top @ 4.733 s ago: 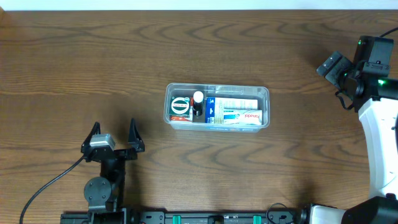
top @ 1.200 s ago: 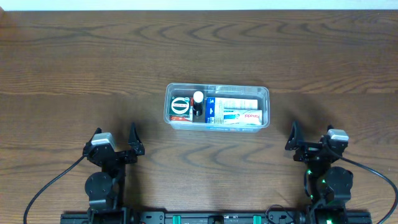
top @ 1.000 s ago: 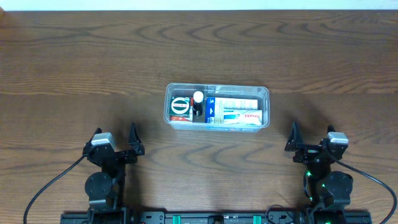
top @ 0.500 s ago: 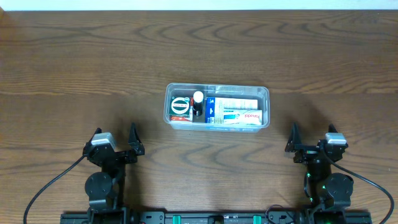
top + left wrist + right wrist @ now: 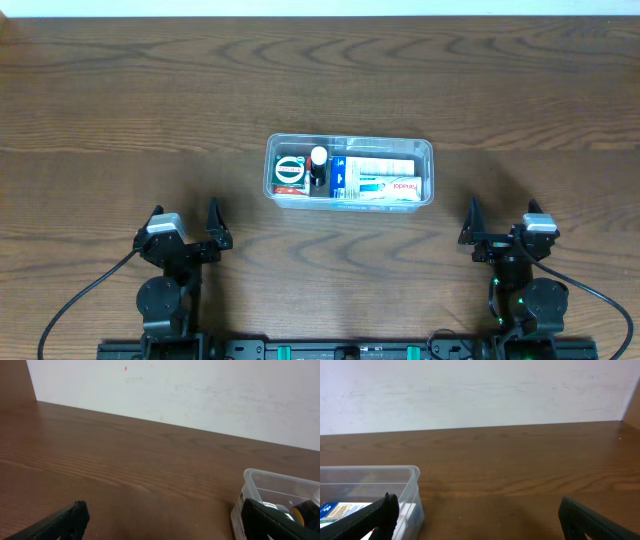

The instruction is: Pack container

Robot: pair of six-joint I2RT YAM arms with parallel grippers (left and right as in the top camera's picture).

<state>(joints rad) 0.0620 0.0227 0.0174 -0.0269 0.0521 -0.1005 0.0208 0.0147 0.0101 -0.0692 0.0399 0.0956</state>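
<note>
Midway along the desk (image 5: 120, 100), well off every edge, sits your clear rectangular plastic container (image 5: 429, 175). Expect it light, thin-walled and slippery; pinch a short end wall under the rim. Left hand (image 5: 183, 213) and right hand (image 5: 503, 213) rest spread, empty, by the robot-side edge. Only overhead shows it whole; each wrist view catches one end.

1. Overhead: even, diffuse light, medium-bright. The grain of the table (image 5: 120, 110) is sharp edge to edge, with no bending at the frame borders.
2. A faint soft shadow lies on the wood just ahead of the right gripper (image 5: 503, 228). A thin one hugs the container (image 5: 350, 171) base.
3. Small white glints on the container rim, nothing blown out.
4. Left wrist: the wall (image 5: 200, 395) beyond the fingers (image 5: 65, 517) is near-white. The fingers read as black, slightly soft silhouettes.
5. Right wrist: likewise. Pale sheen on the wood ahead of the fingers (image 5: 370, 516).
</note>
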